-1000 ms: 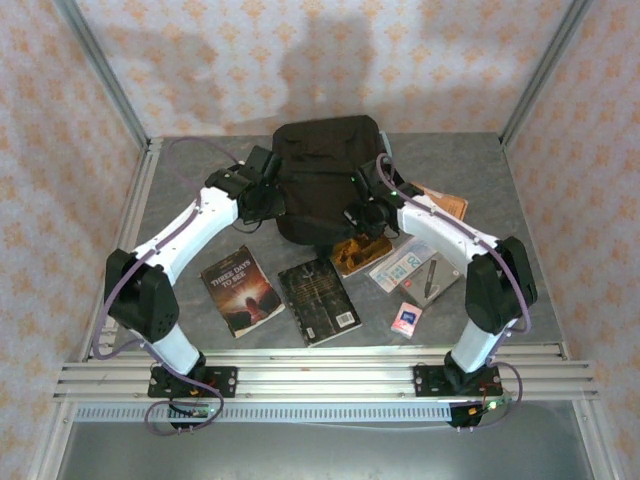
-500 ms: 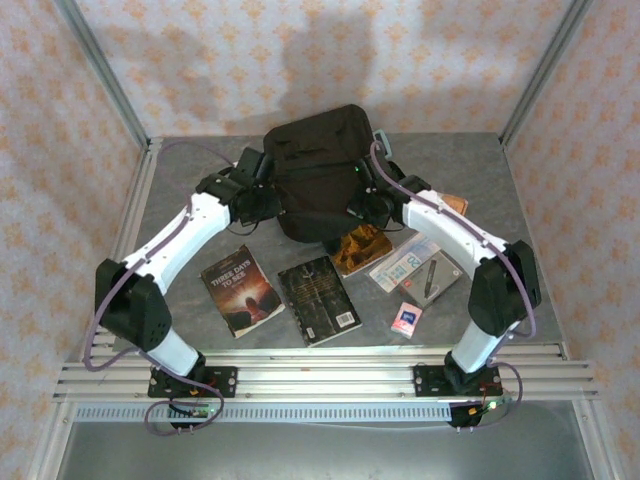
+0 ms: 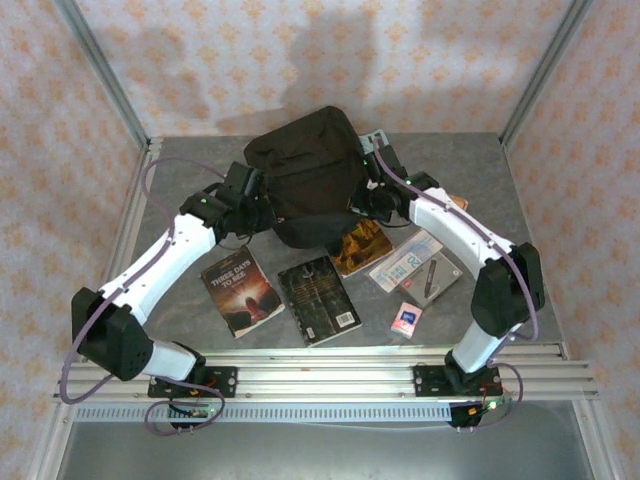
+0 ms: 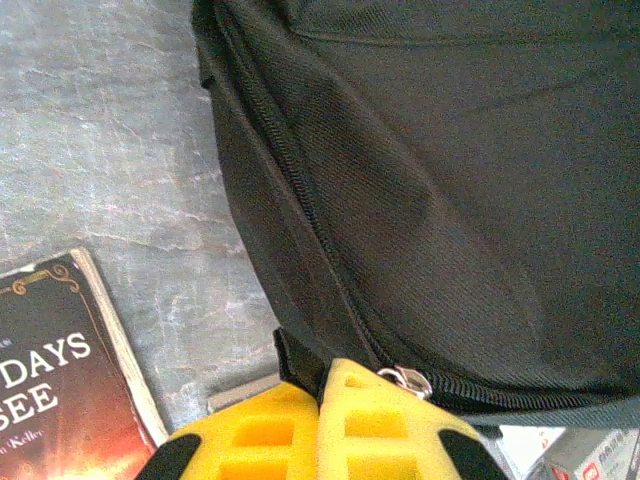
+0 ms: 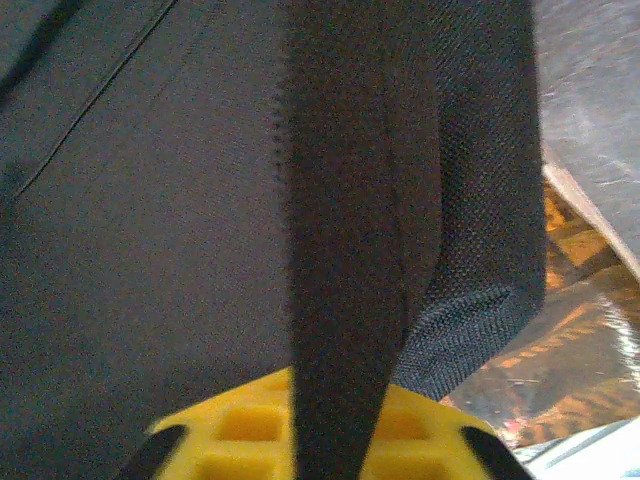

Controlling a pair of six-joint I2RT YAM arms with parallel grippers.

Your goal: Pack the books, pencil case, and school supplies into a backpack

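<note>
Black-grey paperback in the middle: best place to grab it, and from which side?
The black-grey book lies flat, bare table before its near short edge, the reddish book close on its left. So probably pinch that near edge, coming from the arms' side.

place: robot test bench in a lab | evidence: white left arm (image 3: 165,255) and right arm (image 3: 455,225) bolted to metal rails (image 3: 330,375) at table (image 3: 190,190) edge | loose purple cables (image 3: 180,162) | metal frame posts (image 3: 105,72) | patterned wall panels (image 3: 300,50) closing in three sides
</note>
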